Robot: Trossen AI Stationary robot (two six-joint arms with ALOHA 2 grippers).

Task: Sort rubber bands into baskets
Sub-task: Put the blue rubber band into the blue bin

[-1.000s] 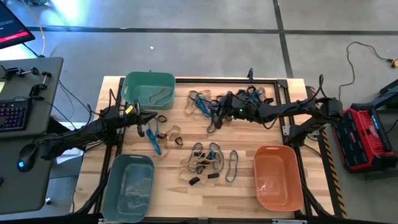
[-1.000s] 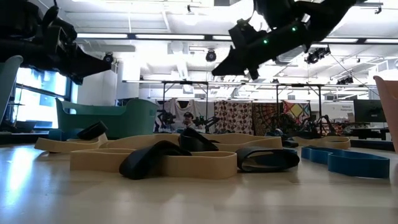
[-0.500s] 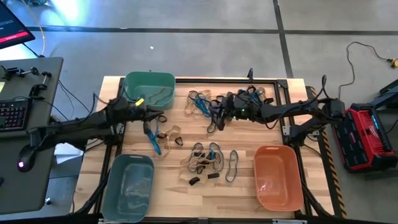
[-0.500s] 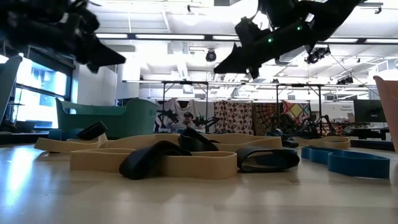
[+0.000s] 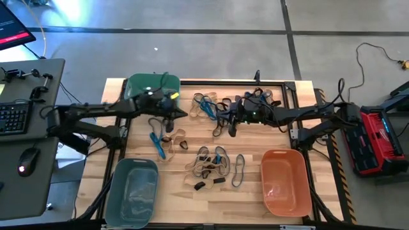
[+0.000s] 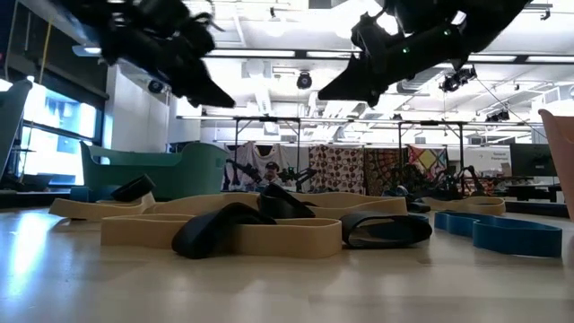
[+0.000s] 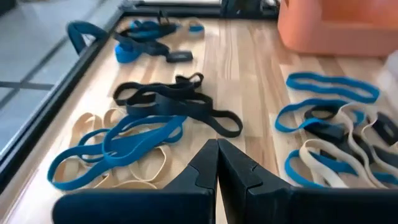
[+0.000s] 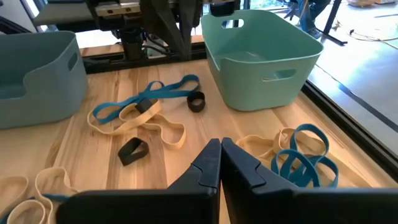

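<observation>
Rubber bands lie flat on the wooden table in loose heaps. One heap of blue, black and tan bands [image 5: 208, 105] lies at the far middle. Another heap [image 5: 214, 165] lies in the centre, and a blue band [image 5: 156, 144] with tan bands [image 5: 176, 137] lies left of it. The teal-green basket [image 5: 153, 89] stands far left, the grey-blue basket [image 5: 131, 191] near left, the orange basket [image 5: 285, 182] near right. My left gripper [image 5: 181, 115] is shut and empty in the air beside the teal-green basket [image 8: 261, 56]. My right gripper [image 5: 231, 130] is shut and empty above the far heap's near edge.
A black frame [image 5: 230, 82] runs around the table's far and side edges. A desk with a keyboard and a mouse [image 5: 25, 169] stands left of the table, and a red case [image 5: 377, 137] stands to its right. Bare wood shows between the baskets along the near edge.
My left gripper has swung toward the table's right and far edge, past the teal-green basket's near corner. My right gripper has shifted a little toward the table's right. The rubber bands lie as before.
</observation>
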